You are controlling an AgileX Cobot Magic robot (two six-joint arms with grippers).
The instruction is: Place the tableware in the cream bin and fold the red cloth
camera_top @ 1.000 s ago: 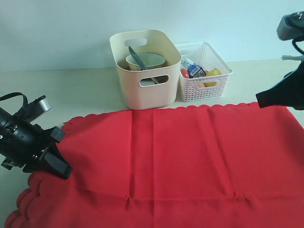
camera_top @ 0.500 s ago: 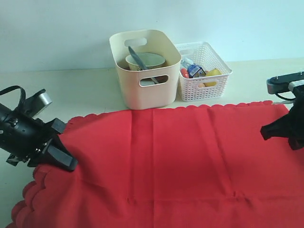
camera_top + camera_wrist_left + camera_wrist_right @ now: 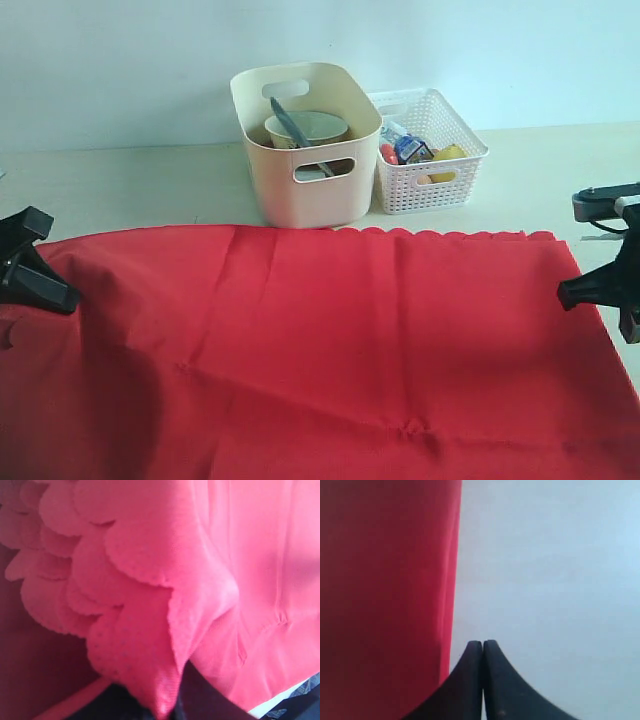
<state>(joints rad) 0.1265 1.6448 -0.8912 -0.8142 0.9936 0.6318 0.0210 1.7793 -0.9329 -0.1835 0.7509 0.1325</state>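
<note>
1. A pale table [image 3: 150, 190] runs up to a bare, light wall [image 3: 120, 60]. The cream bin [image 3: 300, 195] stands at the back, just beside a white lattice basket [image 3: 410, 190].
2. Inside the bin sit a pale bowl [image 3: 325, 127] and a dark utensil [image 3: 287, 118] leaning against it. No other tableware can be made out.
3. The red cloth [image 3: 350, 340] covers the near table, its far edge just in front of the bin. That edge is scalloped along its right part and straight along its left.
4. The left gripper [image 3: 60, 295] sits at the cloth's left end. Its wrist view shows it clamped on bunched layers of scalloped hem, with fabric draping over the dark fingers.
5. The right gripper [image 3: 580, 292] rests at the cloth's right edge with its fingers pressed tip to tip. No fabric shows between them, and the cloth's edge runs just beside one finger.
6. The cloth looks light, thin and limp, so it should sag and wrinkle rather than hold a shape. It is not fragile.
7. The best hold is probably at the corners or along the hem, pinching through every layer. Both ends would need to be lifted evenly so the fold lands square.
8. The slack middle may drag on the table.
</note>
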